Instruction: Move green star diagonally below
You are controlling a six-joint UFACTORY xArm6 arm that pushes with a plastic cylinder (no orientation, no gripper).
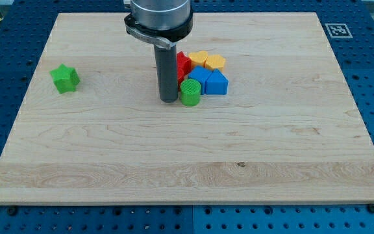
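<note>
The green star (64,78) lies alone on the wooden board near the view's left edge. My tip (168,100) rests on the board near the middle, far to the right of the star. The tip stands right beside the left side of a green cylinder (189,93); I cannot tell if they touch. The rod hangs from the arm's dark round mount at the view's top.
A cluster of blocks sits just right of the rod: two red blocks (183,65) partly hidden behind it, two yellow blocks (199,59) (215,62), and two blue blocks (199,76) (216,82). An AprilTag (336,29) marks the board's top right corner.
</note>
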